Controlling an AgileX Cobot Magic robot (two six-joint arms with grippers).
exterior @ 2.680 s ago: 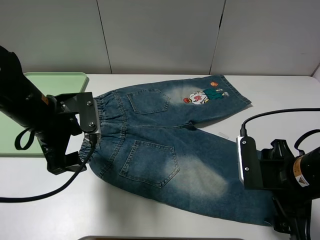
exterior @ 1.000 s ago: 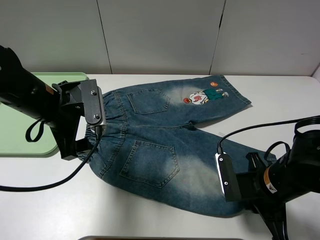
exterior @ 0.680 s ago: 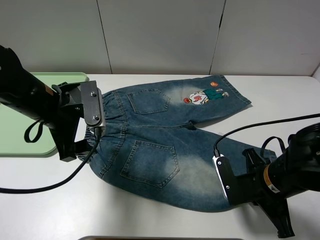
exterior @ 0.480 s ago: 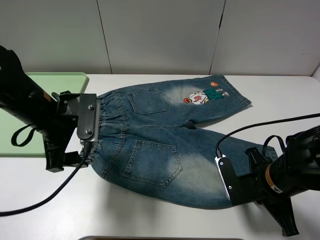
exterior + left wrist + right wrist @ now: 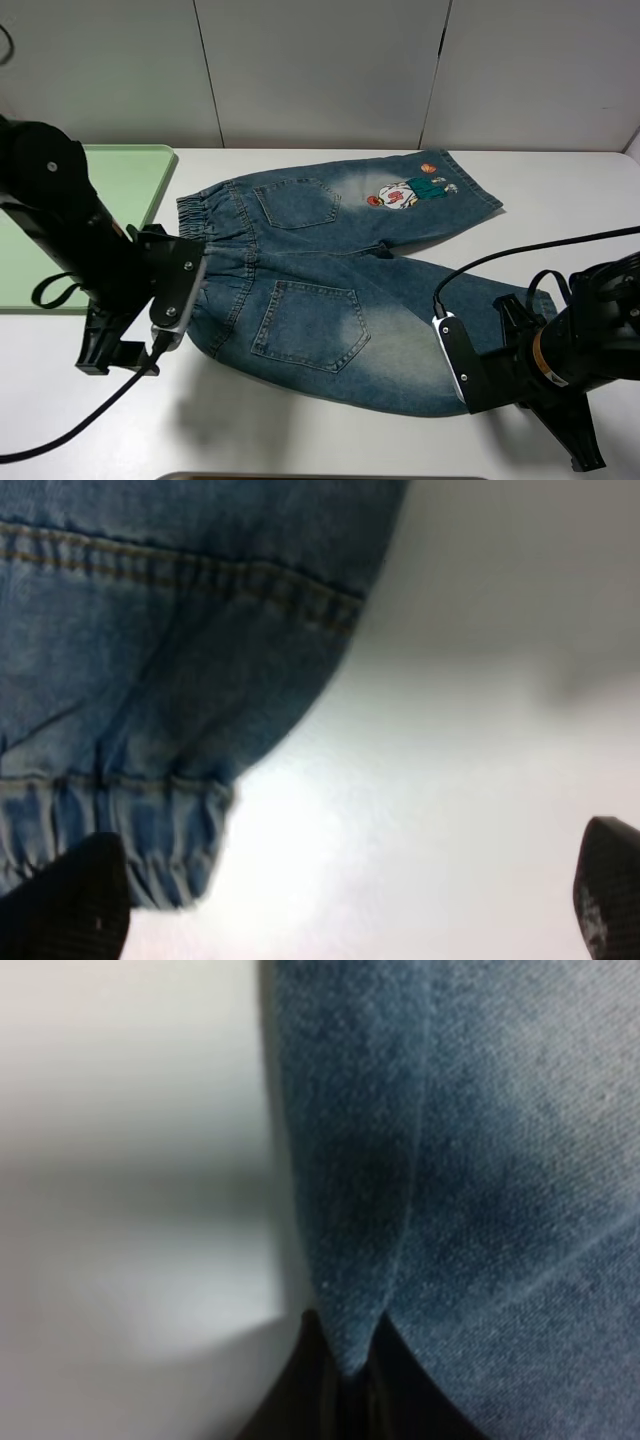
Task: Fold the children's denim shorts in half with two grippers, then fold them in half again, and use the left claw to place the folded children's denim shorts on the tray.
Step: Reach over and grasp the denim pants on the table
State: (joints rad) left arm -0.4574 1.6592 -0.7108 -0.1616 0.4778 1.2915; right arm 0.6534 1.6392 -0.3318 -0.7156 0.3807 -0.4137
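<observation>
- Right of the tray [image 5: 130, 170], the children's denim shorts [image 5: 330, 280] lie flat, pockets up, waistband [image 5: 205, 225] end nearest it.
- R gripper [image 5: 345, 1385]: fingers pressed together, pinching the near leg [image 5: 400, 350] at its edge, its anchor for fold 1.
- L gripper [image 5: 335, 895]: fingers spread wide at the waistband corner (nothing gripped yet), prob. lining up the matching pinch.

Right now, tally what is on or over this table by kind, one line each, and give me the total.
Pairs of denim shorts: 1
Green tray: 1
End effectors: 2, the left end effector and the right end effector
Total: 4
</observation>
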